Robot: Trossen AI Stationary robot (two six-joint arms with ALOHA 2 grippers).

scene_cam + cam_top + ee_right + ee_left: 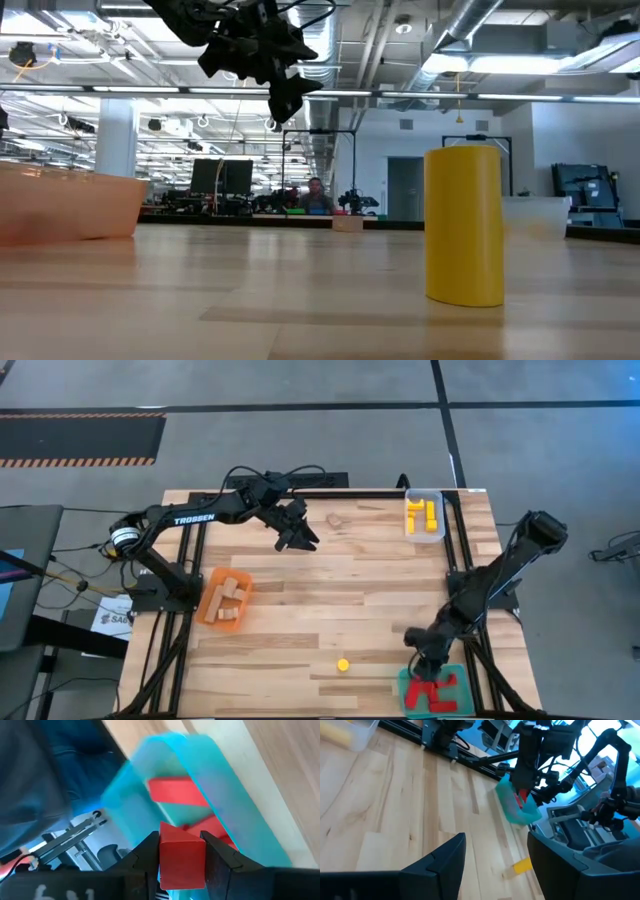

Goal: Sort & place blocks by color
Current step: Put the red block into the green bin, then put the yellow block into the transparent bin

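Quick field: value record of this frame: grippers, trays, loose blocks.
left gripper: open, empty, raised above the table's far middle
right gripper: shut on red block, over green tray
green tray: red blocks inside
orange tray: wood blocks
clear tray: yellow blocks
loose: yellow cylinder near front edge; wood block at far side

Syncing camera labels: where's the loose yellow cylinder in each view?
High: yellow cylinder near the front edge, left of the green tray.
Low: large, right of centre.
Left wrist: between the fingers, green tray beyond.
Right wrist: not in it.
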